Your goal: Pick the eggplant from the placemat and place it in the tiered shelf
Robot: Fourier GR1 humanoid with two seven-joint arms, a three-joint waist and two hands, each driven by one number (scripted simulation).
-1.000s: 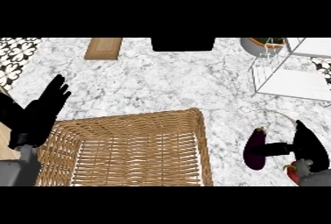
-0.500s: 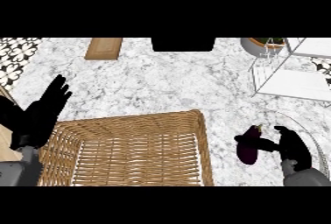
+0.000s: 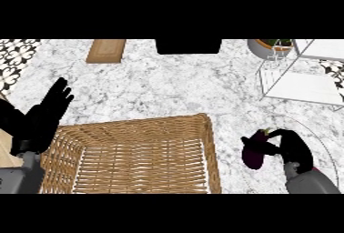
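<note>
Step in hand: the grasp. Right hand point(image 3: 293, 146) is at the eggplant point(image 3: 255, 149), fingers curled against its right side, thumb lower down, so it looks like a closed pinch on it (can't tell if it is off the surface yet). The eggplant lies near the counter's right front, at the left part of the faint round placemat point(image 3: 312, 130), just right of the basket point(image 3: 134, 157).

Right forearm comes up from the lower right edge, hand angled left toward the eggplant.

Next move calls for a lift, then a carry away from the robot and slightly right to the shelf point(image 3: 299, 82), which stands well apart at the far right. The wire frame needs clearing on the way in.

Left hand point(image 3: 46, 116) rests open at the left edge, fingers up, holding nothing.
</note>
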